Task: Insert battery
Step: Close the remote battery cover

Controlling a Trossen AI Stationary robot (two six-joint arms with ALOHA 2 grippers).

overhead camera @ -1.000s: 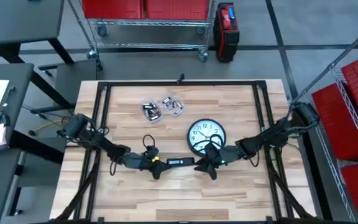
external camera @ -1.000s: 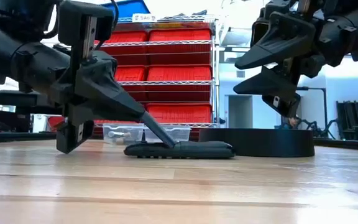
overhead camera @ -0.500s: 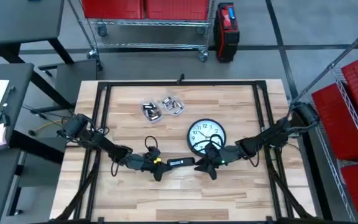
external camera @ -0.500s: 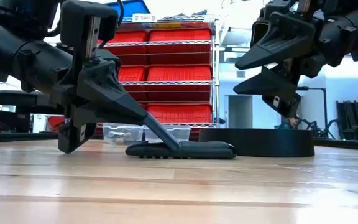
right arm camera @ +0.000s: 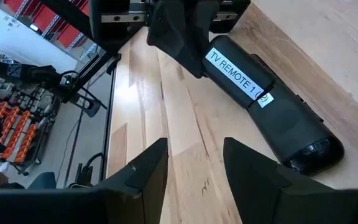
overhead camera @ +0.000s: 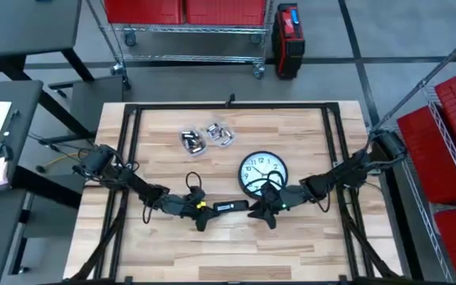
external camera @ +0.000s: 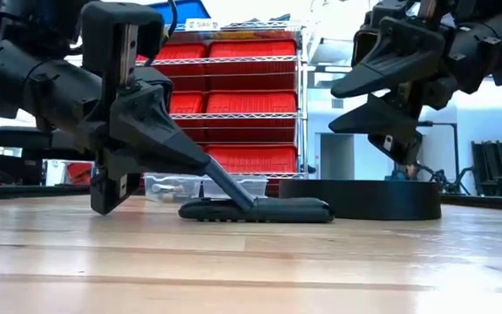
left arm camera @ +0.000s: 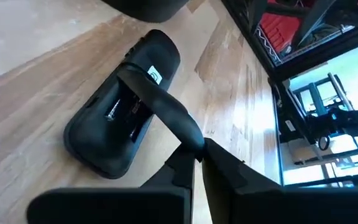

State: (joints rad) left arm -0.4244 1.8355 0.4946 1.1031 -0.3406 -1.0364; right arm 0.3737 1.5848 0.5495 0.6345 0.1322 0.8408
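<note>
The left gripper [overhead camera: 202,215] is down at the near end of the TV remote [overhead camera: 230,206], which lies flat on the wooden table [overhead camera: 291,253] just in front of the wall clock [overhead camera: 263,173]. In the left wrist view the gripper holds the remote's battery cover in its fingertips, slanting across the open battery bay [left arm camera: 122,117], with springs visible inside. Over the last second it has crept a touch along the table toward the remote, and the remote has nudged slightly with it in the low view, so this reads as lifting the battery cover off the bay, not a fresh pick. The right gripper [overhead camera: 264,210] hangs just off the remote's other end, lifted clear of the table, jaws spread and empty, unchanged. The two clear battery trays [overhead camera: 207,136] sit well behind, toward the far edge. No cell is clearly visible in the bay.
</note>
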